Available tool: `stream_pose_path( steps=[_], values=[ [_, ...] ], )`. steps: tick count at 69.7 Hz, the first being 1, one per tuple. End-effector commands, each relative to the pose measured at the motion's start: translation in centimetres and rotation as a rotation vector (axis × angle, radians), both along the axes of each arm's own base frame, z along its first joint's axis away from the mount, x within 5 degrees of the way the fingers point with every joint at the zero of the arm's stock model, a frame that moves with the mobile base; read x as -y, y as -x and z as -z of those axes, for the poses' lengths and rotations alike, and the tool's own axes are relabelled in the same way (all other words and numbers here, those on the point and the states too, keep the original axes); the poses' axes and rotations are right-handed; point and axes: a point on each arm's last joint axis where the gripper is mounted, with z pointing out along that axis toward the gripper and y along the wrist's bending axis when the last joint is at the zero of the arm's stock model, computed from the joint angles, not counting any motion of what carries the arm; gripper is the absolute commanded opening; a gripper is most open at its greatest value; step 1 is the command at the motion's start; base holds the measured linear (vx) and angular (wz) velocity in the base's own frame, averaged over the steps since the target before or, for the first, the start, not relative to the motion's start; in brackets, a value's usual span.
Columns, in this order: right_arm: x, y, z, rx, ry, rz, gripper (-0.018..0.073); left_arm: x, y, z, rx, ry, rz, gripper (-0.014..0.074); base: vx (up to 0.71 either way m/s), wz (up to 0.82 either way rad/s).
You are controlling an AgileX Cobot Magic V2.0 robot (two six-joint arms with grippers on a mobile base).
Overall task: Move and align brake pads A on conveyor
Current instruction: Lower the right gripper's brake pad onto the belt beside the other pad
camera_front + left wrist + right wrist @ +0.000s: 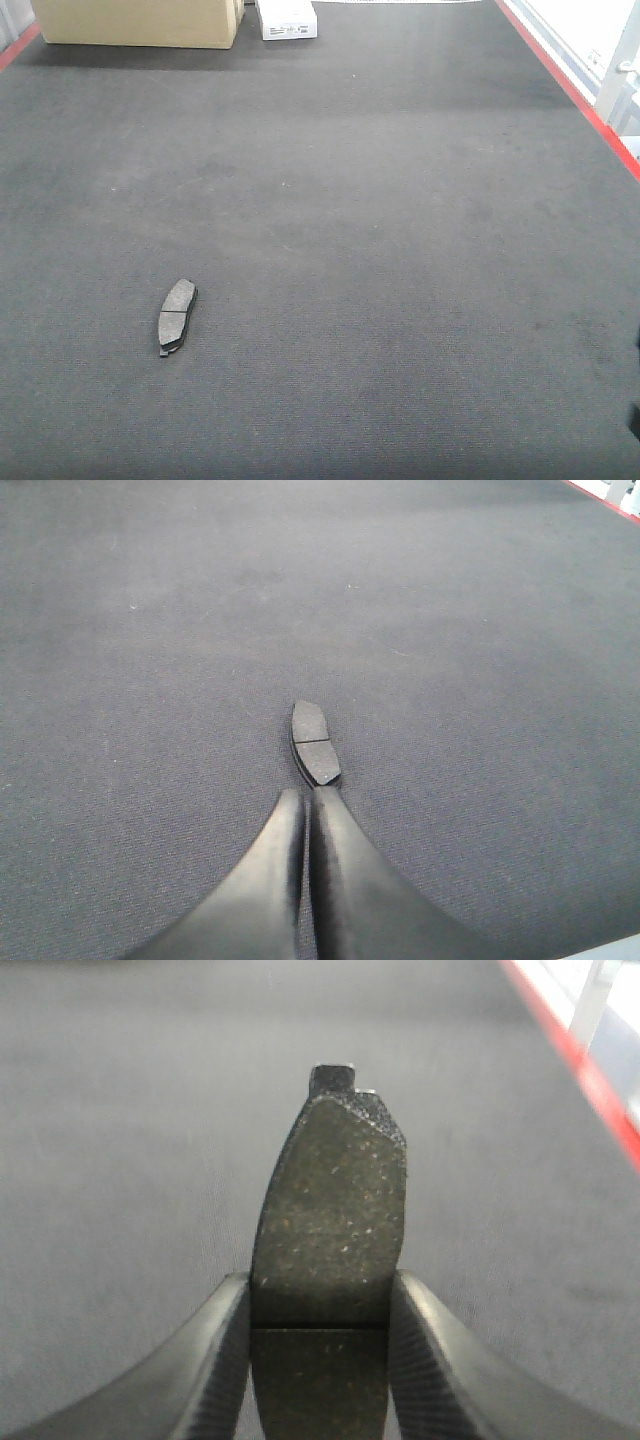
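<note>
Currently, right hand (318, 1305): clamped on the held brake pad (330, 1200), carried above the conveyor (120, 1160).
Left hand (305, 798): closed and empty, just behind the laid brake pad (315, 742).
Progress: one pad is set on the belt; the held one is judged still to be aligned beside it; others are unseen.

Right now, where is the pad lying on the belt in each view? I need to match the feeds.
Front view: the lying pad is at lower left on the belt.
Left wrist: near centre, just beyond the shut left tool.
Right wrist: not in it; the right tool grips a second pad.
Shared landmark: the red strip along the belt's right edge.
</note>
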Motion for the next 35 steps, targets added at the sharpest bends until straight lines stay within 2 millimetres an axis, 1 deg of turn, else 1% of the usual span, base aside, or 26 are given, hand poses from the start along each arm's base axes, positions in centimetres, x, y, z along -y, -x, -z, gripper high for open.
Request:
stream_pose_path(
  steps=[1,9,18,29,35],
  values=[
    [-0.2,-2.9,-2.2,0.030,0.002,0.002,0.0024,0.1,-0.2,-1.3,0.078,0.025,0.006,-0.0006,0.00,0.00],
    [-0.4,-6.3,-2.2,-0.089,-0.010,0.011,0.0025,0.1,-0.2,-1.3,0.078,0.025,0.006,-0.0006,0.00,0.00],
    [-0.7,-10.3,-1.4,-0.197,-0.001,0.011,0.0025,0.1,-0.2,-1.3,0.078,0.025,0.006,-0.0006,0.00,0.00],
    [-1.1,-14.3,-0.2,-0.289,0.001,0.007,0.0025,0.1,-0.2,-1.3,0.078,0.025,0.006,-0.0006,0.00,0.00],
    [-2.1,-16.0,0.3,-0.320,-0.018,-0.017,0.0026,0.1,-0.2,-1.3,0.078,0.025,0.006,-0.0006,0.00,0.00]
  ],
)
